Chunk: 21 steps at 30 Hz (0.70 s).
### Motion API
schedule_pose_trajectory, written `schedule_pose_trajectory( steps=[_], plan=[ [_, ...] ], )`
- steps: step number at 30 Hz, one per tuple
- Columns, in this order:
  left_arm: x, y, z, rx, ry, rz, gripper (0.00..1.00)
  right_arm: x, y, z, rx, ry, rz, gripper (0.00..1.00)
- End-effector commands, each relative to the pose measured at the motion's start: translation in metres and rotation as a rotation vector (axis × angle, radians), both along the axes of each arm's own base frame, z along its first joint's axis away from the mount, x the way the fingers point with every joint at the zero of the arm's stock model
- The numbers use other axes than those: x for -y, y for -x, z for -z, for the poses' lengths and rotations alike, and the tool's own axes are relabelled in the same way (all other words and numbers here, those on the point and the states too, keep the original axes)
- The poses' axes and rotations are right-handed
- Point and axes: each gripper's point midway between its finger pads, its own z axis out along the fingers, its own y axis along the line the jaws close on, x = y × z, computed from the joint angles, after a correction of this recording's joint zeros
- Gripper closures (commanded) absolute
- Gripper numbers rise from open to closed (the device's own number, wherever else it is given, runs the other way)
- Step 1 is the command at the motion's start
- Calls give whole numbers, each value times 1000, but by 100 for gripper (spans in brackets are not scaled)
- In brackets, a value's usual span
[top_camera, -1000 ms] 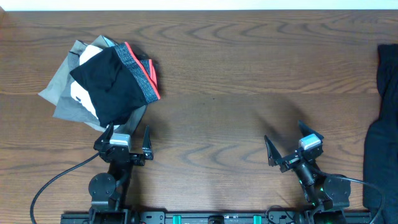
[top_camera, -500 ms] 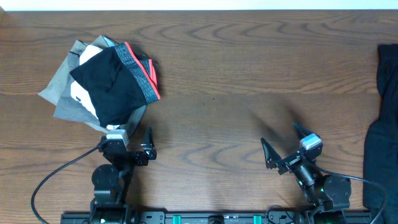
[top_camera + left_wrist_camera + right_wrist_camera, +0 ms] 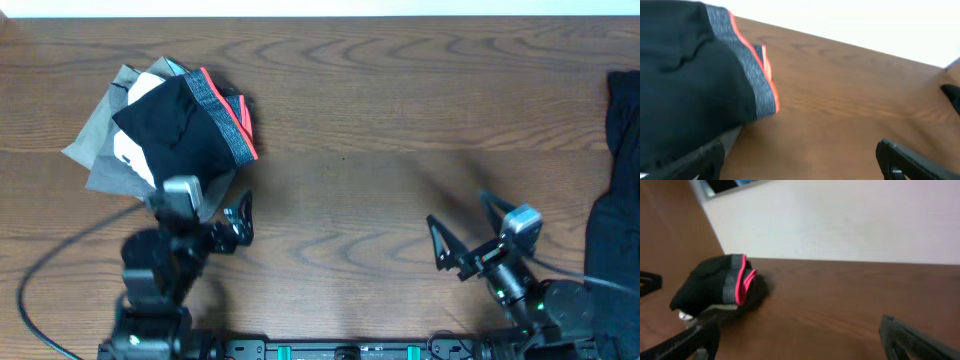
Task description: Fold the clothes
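Brown wood table (image 3: 340,120) fills my overhead view. The black shirt (image 3: 615,230) lies crumpled at the far right edge, partly out of frame and apart from both arms. A pile of clothes (image 3: 175,130), grey and black with an orange-trimmed waistband, sits towards the left. My left gripper (image 3: 198,208), blurred, hangs at the pile's near edge with its jaws apart. My right gripper (image 3: 465,225) also stands wide, holding nothing.

On the left wrist, the fingers (image 3: 690,160) are spread over bare wood, with the pile just ahead.

On the right wrist, the jaws are spread and empty, and the pile lies well across the table.
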Motion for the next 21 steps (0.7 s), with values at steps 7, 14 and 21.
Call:
schedule_pose_trajectory(
  steps=[7,14,21],
  plan=[
    [4,-31,-33,-350,-11,18,2,17,-64,-7,-411,148,114,1],
    [7,-41,-28,-526,-5,31,2,-22,-89,-2,-720,156,-153,1],
    [14,-39,-24,-555,14,73,2,35,-130,20,-887,207,120,1]
  ],
)
